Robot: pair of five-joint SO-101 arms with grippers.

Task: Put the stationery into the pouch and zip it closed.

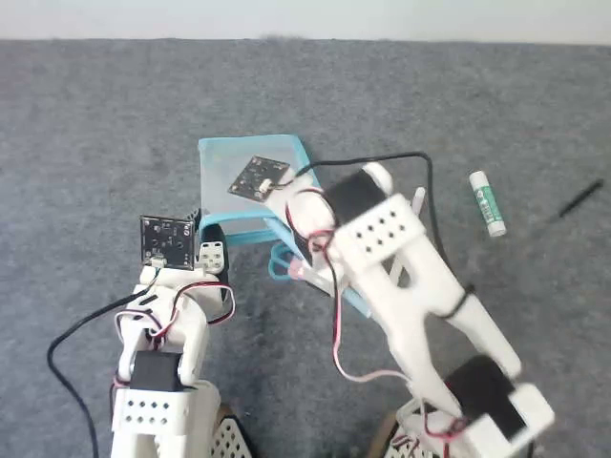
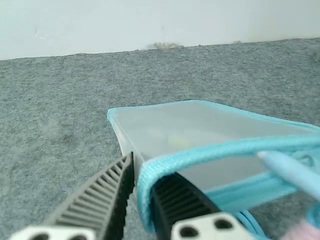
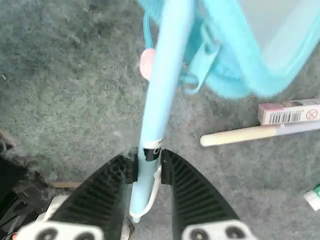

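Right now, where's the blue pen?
Right wrist view: the blue pen is clamped in the right pincer, its far end at the pouch mouth, beside the zipper pull.

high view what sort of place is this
Probably a robot practice bench: grey felt-like table against a bare white wall, the left pincer gripping a blue pouch, the right pincer a pen, a glue stick lying loose.

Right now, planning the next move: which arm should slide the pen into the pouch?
Right. The right gripper is shut on the pen, whose tip points at the pouch mouth. The left gripper is busy pinching the pouch rim.
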